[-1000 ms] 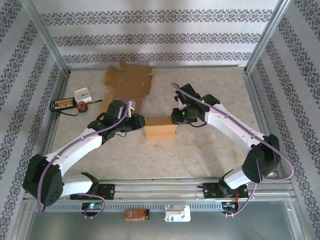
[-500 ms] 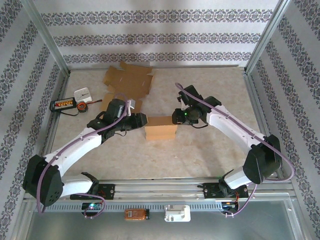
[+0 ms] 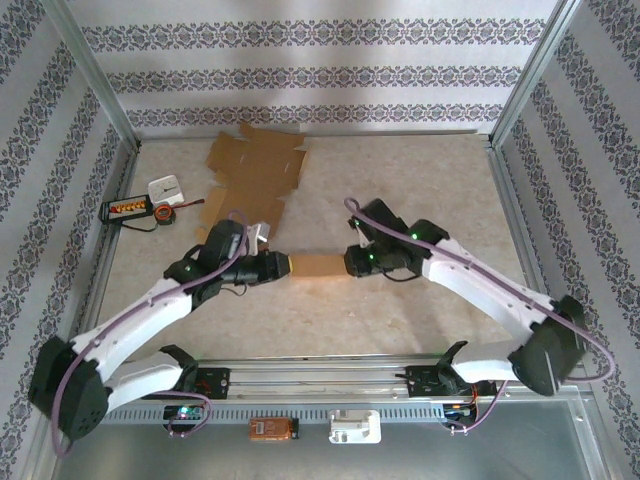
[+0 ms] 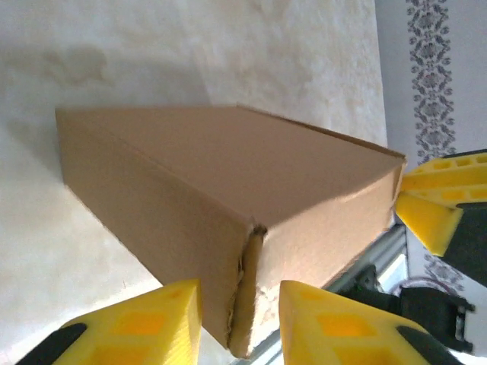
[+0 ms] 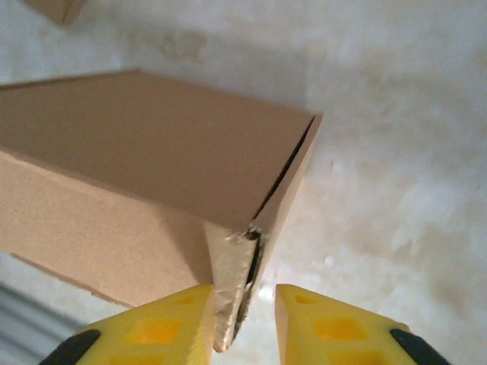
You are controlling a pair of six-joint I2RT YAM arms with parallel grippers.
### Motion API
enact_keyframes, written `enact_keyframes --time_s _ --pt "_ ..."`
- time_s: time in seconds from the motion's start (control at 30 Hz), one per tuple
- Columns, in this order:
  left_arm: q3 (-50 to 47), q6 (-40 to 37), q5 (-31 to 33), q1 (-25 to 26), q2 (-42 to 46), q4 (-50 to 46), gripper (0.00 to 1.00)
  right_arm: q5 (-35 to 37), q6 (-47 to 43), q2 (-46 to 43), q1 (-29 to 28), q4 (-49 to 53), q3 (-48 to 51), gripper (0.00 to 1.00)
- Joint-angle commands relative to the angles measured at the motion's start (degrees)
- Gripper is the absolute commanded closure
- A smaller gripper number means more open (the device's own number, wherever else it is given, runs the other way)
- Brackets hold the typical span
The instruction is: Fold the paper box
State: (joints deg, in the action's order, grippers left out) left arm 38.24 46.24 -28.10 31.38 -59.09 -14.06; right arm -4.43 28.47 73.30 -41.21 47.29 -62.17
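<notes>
One folded box, left fingers and right fingers each pinching one end narrowly, top view adding flat cardboard behind.

Left arm, right arm: white link shells, black joint housings, purple cable looped along each. Green LED on right wrist. Black bases at 6 o'clock. Left gripper, right gripper: yellow fingers, square recesses, black roots.

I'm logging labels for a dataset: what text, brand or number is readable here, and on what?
None can be read.
The box shows plain cardboard faces.
Any marks on the orange device at the near edge and the black strip at far left are too small to tell.
</notes>
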Motion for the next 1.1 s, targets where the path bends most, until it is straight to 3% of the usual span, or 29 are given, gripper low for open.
enact_keyframes --time_s 0.0,0.23,0.4,0.5,0.63,0.77,0.93,1.07 --pt "-3.0 4.3 2.1 2.3 5.2 -3.2 0.59 -3.3 5.1 -4.2 -0.3 2.2 4.3 0.66" --pt "-9.0 7.7 9.3 6.3 11.4 -3.7 0.18 -4.4 9.2 -9.1 -0.5 -7.7 13.4 0.45" --pt "-9.9 9.0 9.7 7.4 5.4 1.9 0.08 -7.8 9.5 -2.3 -1.0 -14.4 15.6 0.32" --pt "-10.7 11.3 8.1 9.3 0.4 7.8 0.09 -8.2 6.6 1.6 -2.1 -16.4 16.0 0.28" --pt "-11.0 13.9 4.1 12.4 -7.1 17.3 0.11 -12.5 5.8 7.1 -3.0 -17.0 15.3 0.36" --pt "-8.4 13.9 1.2 14.6 -14.2 19.7 0.20 -13.2 9.2 9.2 -5.2 -19.1 15.1 0.41" --pt "-7.0 13.5 4.0 15.0 -17.1 20.6 0.36 -11.8 17.7 7.0 -6.2 -25.9 18.7 0.44" --pt "-3.1 8.7 12.4 14.6 -18.4 16.8 0.47 -3.9 21.8 4.8 -3.8 -28.6 20.4 0.44"
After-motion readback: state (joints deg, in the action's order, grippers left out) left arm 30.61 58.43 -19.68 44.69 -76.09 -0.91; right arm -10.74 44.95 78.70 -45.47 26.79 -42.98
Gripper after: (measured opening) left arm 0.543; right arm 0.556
